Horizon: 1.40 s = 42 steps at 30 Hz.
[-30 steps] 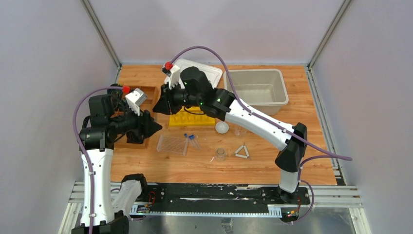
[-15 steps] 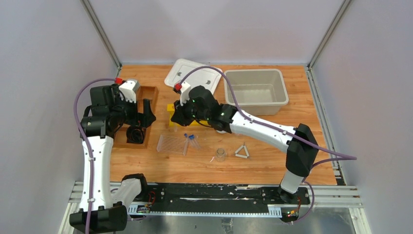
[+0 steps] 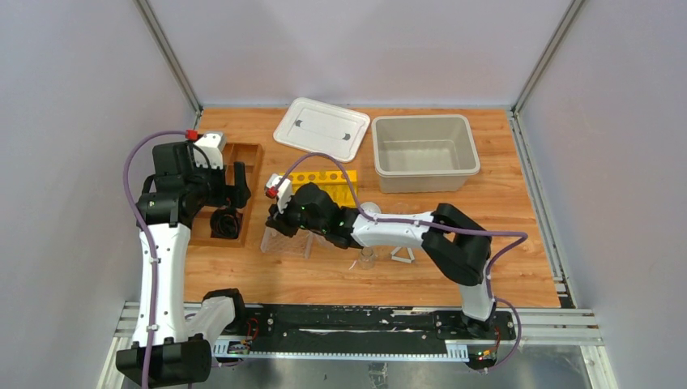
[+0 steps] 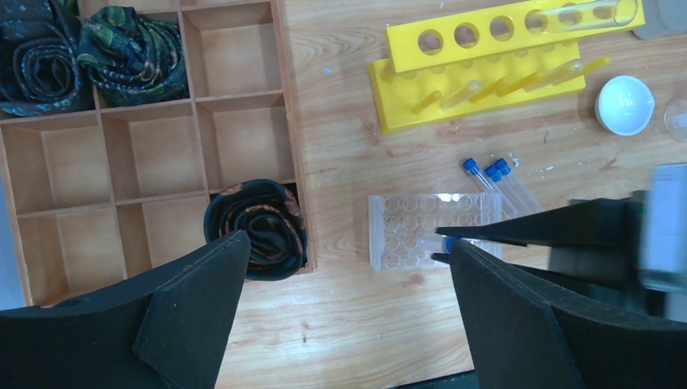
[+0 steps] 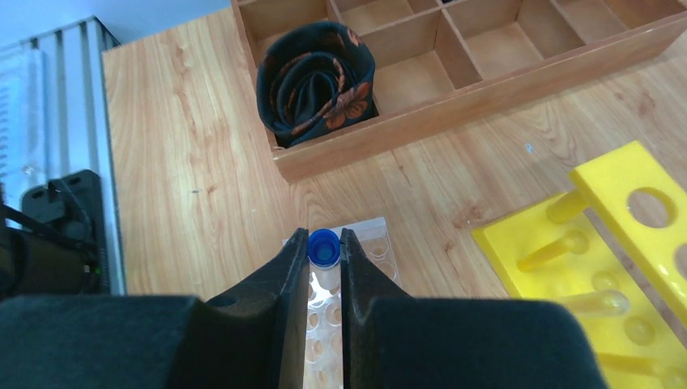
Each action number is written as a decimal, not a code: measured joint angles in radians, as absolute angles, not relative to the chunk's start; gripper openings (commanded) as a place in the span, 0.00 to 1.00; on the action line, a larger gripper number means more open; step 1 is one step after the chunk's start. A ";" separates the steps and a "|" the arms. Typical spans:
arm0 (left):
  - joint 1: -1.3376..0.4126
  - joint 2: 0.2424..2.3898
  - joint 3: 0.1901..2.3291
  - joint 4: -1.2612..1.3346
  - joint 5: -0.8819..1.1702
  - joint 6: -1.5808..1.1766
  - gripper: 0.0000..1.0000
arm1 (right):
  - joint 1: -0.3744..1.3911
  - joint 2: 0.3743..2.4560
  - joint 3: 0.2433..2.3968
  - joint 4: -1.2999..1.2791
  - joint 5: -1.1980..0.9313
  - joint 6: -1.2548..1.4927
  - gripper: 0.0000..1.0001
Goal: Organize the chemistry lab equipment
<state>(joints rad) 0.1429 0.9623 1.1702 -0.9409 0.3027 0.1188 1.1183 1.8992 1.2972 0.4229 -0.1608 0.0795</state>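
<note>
My right gripper [image 5: 324, 243] is clenched on a small clear tube with a round blue cap [image 5: 324, 250]. The two matte black fingers [image 5: 288, 275] press the cap from both sides, with only a narrow gap between them. The tube stands upright over the clear plastic rack [image 4: 405, 235], a flat transparent plate with rows of round wells. It is at the rack's edge nearest the wooden tray [image 4: 288, 121]. Whether its bottom already sits in a well, I cannot tell.

Three more blue-capped tubes [image 4: 494, 174] lie on the wood-grain table [image 4: 340, 162] just beyond the rack. Farther back is a glossy yellow rack [image 4: 454, 81] with round holes, and to its right a smooth white bowl.

My left gripper [image 4: 347, 243] is released, its wedge-shaped fingers spread wide and grasping nothing. It hangs above the near right corner of the tray, where a rolled dark patterned cloth [image 4: 255, 231] fills one compartment.
</note>
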 measured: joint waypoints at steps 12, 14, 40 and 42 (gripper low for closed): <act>0.144 0.973 1.135 -0.937 0.333 0.123 1.00 | 1.133 2.031 1.339 0.487 -0.157 0.031 0.00; 0.144 0.979 1.135 -0.939 0.342 0.124 1.00 | 1.133 2.034 1.345 0.492 -0.155 0.028 0.00; 0.144 1.037 1.249 -0.983 0.336 0.132 1.00 | 1.134 2.102 1.353 0.511 -0.118 -0.021 0.00; 0.144 1.048 1.254 -0.984 0.330 0.123 1.00 | 1.134 2.107 1.353 0.517 -0.118 -0.023 0.02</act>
